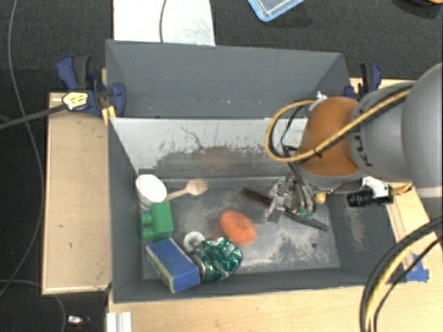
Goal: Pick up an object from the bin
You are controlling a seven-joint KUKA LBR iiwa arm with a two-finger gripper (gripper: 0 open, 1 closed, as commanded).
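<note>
Camera view had the gripper (282,208) low at the bin's (208,81) three o'clock, beside a dark stick (255,195); clenched or released, couldn't tell. Orange egg (237,227) sat at its eight o'clock. Likely the reach step; next called for settling squarely over one thing.

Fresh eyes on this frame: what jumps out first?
The arm's orange-covered wrist looms over the right side of the grey bin, with its hand low near the floor, just right of an orange oval thing. At front left sits a bright cluster: a green block, a blue block and a crumpled green thing.
</note>
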